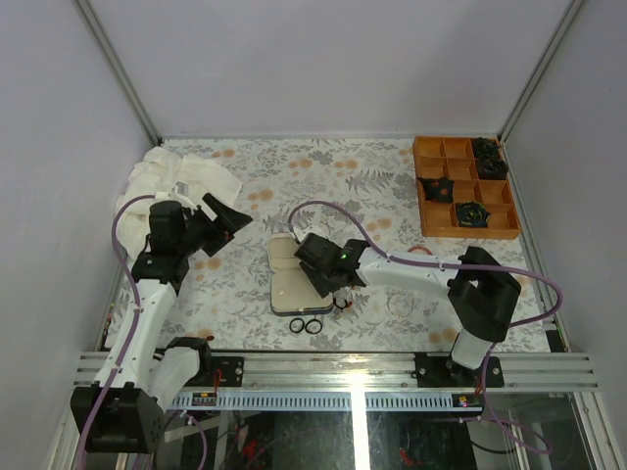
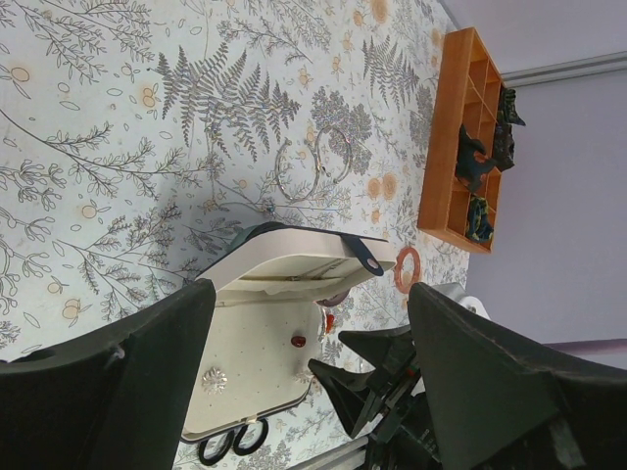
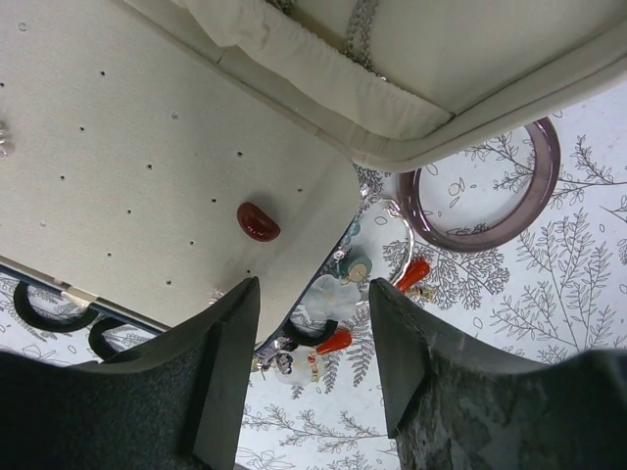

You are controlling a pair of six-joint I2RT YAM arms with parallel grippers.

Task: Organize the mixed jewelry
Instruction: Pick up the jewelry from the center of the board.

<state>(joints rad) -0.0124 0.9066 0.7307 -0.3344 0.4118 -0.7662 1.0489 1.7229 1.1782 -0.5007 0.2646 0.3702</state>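
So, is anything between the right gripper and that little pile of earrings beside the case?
Nothing visible. The right gripper hangs directly over the earring pile with its jaws open and nothing in the gap. The cream-lined corner of the case lies close beside the pile, on one side of the jaws.

The tabletop (image 1: 392, 186) is covered with a pale cloth printed with grey ferns and small peach flowers. Plain lilac-grey walls (image 1: 333, 59) close it in behind and on both sides. Slim metal posts (image 1: 118, 69) rise from its far corners. An aluminium rail (image 1: 294, 367) runs along its near edge. The light is soft and even.
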